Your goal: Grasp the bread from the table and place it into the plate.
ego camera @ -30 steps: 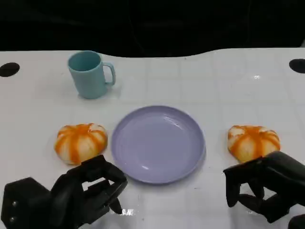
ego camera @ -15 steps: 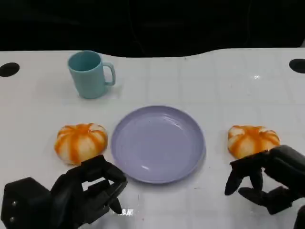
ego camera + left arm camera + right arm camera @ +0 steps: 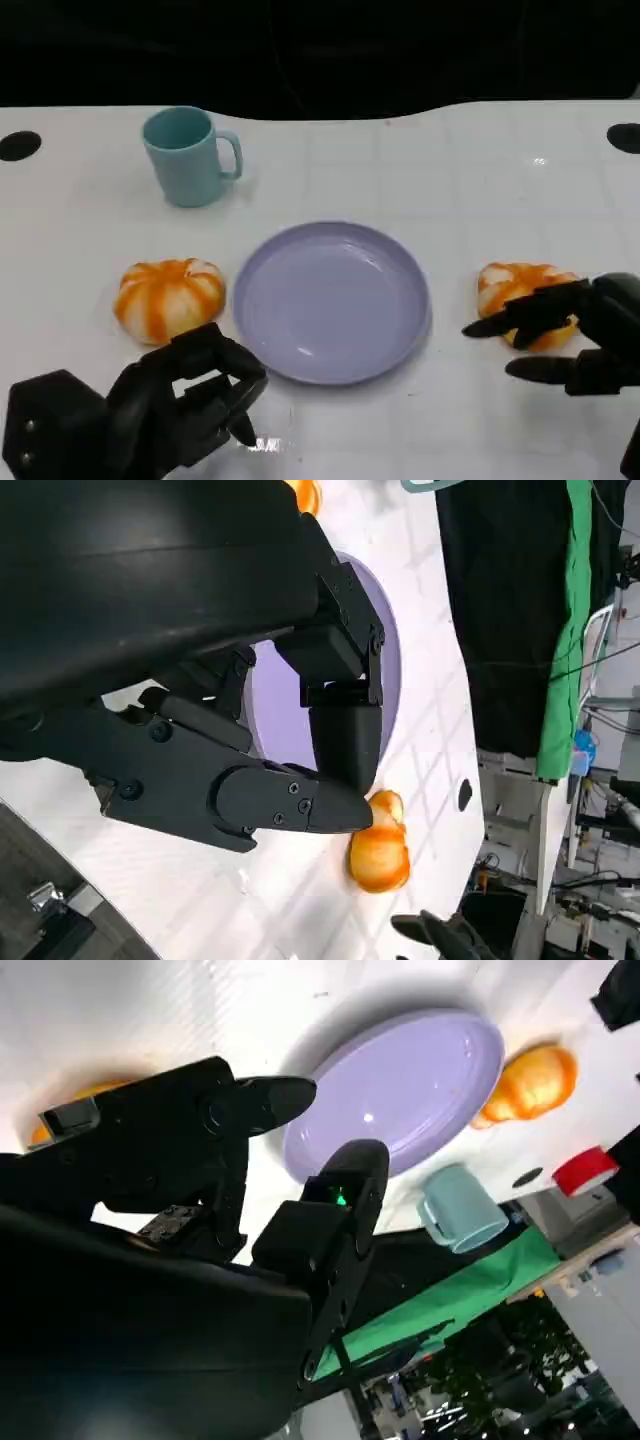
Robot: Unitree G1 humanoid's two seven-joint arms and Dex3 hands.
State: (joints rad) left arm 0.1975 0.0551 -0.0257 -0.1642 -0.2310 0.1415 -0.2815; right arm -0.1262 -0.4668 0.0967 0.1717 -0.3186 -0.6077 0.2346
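The right-hand bread (image 3: 522, 296), a round, soft-looking bun with a pale crust and orange stripes running out from its top, lies on the white tabletop (image 3: 420, 170) toward its right edge, well apart from the near edge. The right hand (image 3: 560, 335) reaches over the bun's near side with its black fingers spread; one finger lies across the bun and another sits lower, nearer the front edge, and the hand grips nothing. Just beside the bun, toward the middle of the tabletop, sits the plate (image 3: 331, 301), a shallow round dish in glossy lilac with a raised rim. On its other side lies a second bread (image 3: 168, 298) of the same striped, domed shape, just beside the plate's rim. The left hand (image 3: 185, 400) rests near the front edge, in front of that second bun and apart from it, its fingers curled in on nothing. A smooth pale-teal mug (image 3: 188, 155) with a loop handle stands upright toward the far left.
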